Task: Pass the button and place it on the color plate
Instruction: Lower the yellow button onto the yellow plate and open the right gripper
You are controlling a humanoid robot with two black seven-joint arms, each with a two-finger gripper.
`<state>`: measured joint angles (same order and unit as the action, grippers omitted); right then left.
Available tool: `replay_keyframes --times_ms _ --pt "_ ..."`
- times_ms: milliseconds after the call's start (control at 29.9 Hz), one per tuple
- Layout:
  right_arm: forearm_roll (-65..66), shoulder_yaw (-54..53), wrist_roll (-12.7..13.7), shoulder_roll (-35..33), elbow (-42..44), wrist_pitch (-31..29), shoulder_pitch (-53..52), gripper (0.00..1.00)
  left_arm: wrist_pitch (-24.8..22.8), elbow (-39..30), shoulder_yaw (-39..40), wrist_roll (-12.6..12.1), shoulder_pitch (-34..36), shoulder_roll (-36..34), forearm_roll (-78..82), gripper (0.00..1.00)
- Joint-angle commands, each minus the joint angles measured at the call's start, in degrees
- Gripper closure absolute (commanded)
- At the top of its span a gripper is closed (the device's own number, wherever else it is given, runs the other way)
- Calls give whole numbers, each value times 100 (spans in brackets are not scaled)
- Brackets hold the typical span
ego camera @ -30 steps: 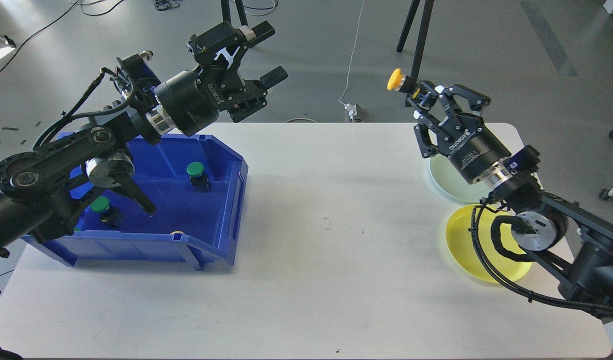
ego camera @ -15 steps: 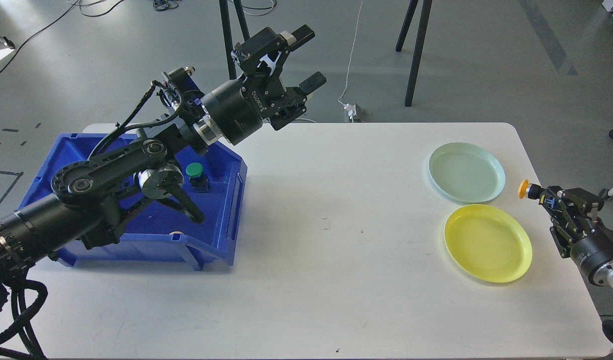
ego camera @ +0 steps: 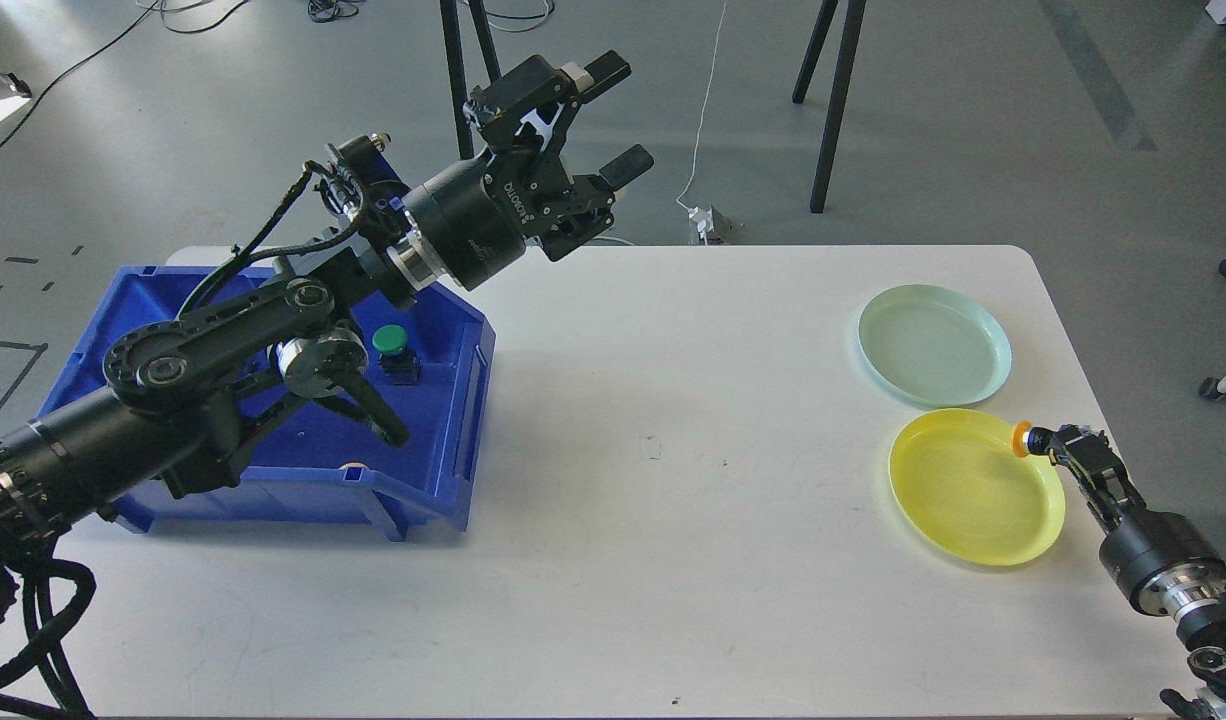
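My right gripper (ego camera: pixel 1058 447) is shut on a yellow-orange button (ego camera: pixel 1022 439) and holds it at the right rim of the yellow plate (ego camera: pixel 963 495), just above it. A pale green plate (ego camera: pixel 933 343) lies behind the yellow one. My left gripper (ego camera: pixel 608 115) is open and empty, raised above the table's back edge left of centre. A green button (ego camera: pixel 392 343) sits in the blue bin (ego camera: pixel 438 470), partly behind my left arm.
The blue bin stands at the table's left with my left arm stretched over it. Black tripod legs (ego camera: pixel 835 100) stand on the floor behind the table. The table's right edge runs close to the plates.
My right gripper has moved with the button down and left, from beside the green plate to the yellow plate's right rim. My left arm has barely moved in the last half second.
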<state>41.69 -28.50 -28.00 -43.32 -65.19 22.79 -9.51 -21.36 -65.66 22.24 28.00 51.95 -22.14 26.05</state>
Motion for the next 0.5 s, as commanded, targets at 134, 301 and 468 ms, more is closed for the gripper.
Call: replay_keyframes --times_ms 134,301,468 --pt "5 2 0 341 6 86 -15 51 18 0 0 0 -9 -1 -4 10" --pt "5 2 0 482 15 129 -15 50 18 0 0 0 -9 -1 -4 10" --pt "-3 -7 0 491 6 165 -15 49 18 0 0 0 -9 -1 -4 10"
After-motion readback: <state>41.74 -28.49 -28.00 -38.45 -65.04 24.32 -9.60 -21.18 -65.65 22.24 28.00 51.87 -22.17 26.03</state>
